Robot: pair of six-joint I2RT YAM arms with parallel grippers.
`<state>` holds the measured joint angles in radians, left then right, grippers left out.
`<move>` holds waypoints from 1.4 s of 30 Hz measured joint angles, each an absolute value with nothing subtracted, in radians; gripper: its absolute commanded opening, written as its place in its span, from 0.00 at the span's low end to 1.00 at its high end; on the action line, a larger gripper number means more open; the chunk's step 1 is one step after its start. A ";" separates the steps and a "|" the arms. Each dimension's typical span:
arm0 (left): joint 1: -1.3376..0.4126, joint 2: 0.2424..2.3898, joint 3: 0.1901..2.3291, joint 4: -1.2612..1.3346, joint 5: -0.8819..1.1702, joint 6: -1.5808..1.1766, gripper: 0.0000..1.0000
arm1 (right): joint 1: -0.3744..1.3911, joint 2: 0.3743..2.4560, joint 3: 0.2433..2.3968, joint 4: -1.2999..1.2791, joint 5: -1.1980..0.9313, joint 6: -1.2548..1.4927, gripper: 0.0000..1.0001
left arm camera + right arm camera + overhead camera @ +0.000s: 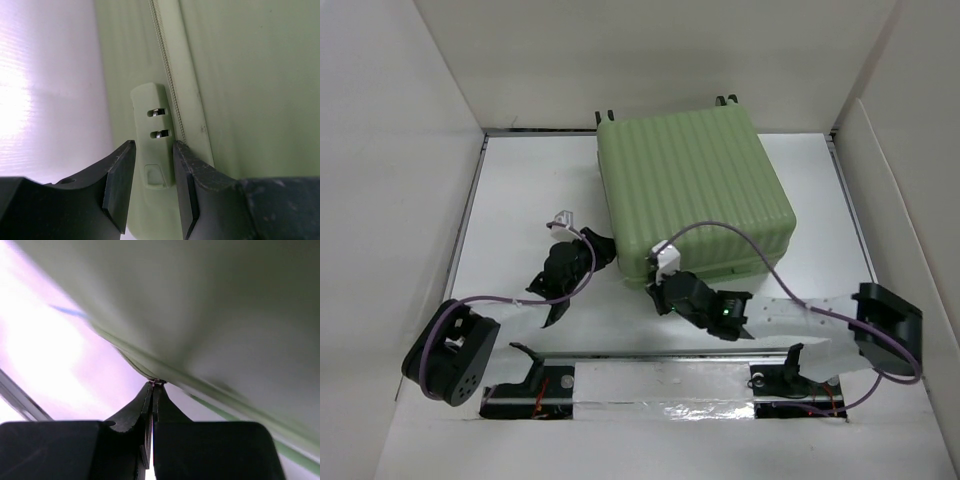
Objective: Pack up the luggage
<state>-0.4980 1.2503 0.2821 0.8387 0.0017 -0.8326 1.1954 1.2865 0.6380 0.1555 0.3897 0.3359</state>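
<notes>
**Two grippers working the edge of one closed green case**

White table (520, 200) filled the floor of a white-walled booth (650, 60). Two arm bases were bolted along its near edge. Two purple cables (730, 232) were counted, one looping over each arm.

Just beyond the bases, the right gripper (153, 386) met the near side of the luggage (690, 180) close to its near-left corner. Its jaws were pressed together. Their tips sat right at the zip seam, where a tiny metallic bit showed between them; whether they held it could not be told from the blurred wrist view.

A little farther out, the left gripper (154, 150) was at the case's left side. Its jaws were partly spread and closed on a side tab (152, 125), one finger against each flank. That tab was moulded in the same pale green as the shell and had two small slots. It lay just beside the zip line (167, 75).

Only one piece of luggage was in view, the biggest thing there. It lay flat and closed at the far centre of the table, ribbed light green shell upward, corners rounded. Its far edge was up against the back wall, where two dark wheel fittings (609, 116) stuck out.
</notes>
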 measured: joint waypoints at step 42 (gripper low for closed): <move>-0.253 1.740 1.111 0.582 0.110 -0.849 0.89 | 1.363 0.542 0.476 -0.310 0.385 0.396 0.00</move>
<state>-0.2535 1.7401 1.1114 0.5816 0.1104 -0.8490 1.3628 0.5419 0.4755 -0.3099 0.3851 0.3962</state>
